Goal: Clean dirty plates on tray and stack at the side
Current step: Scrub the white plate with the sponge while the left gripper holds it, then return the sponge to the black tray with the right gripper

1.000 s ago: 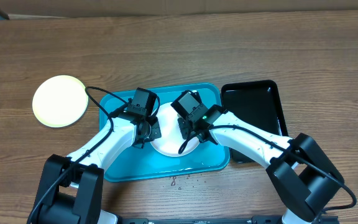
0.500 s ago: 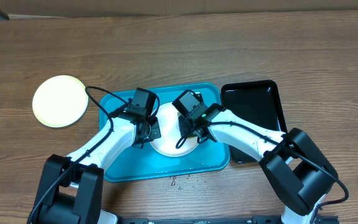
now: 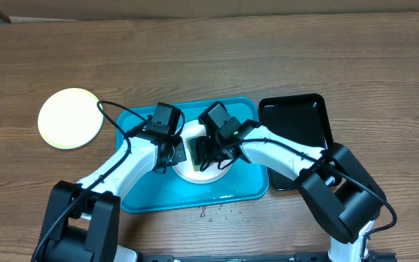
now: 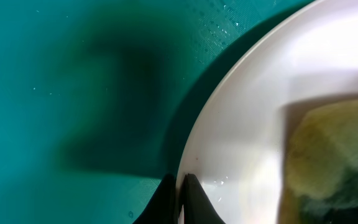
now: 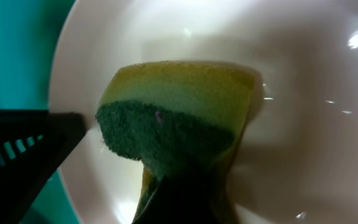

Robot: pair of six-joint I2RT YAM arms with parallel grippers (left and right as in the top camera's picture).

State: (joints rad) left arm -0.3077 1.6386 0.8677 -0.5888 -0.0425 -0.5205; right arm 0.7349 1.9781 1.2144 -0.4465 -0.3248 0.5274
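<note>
Yel-green plate point(image 3: 68, 118): lies alone on table, well left of the tray; we judge it the start of the side stack.
Tray point(image 3: 140, 198): turquoise, wet in spots; we judge it catches the drips.
L gripper point(image 4: 179, 198): jaws narrow, pinching the white plate's rim, prob. to steady it vs. scrubbing.
White plate point(image 3: 198, 175): flat in tray centre, between both arms. We see no 3rd plate.
R gripper point(image 3: 208, 151): clamped on sponge point(image 5: 169, 115), which sits on the plate's floor near L rim.
Black tray point(image 3: 297, 124): just right of tray; no part in this step.
</note>
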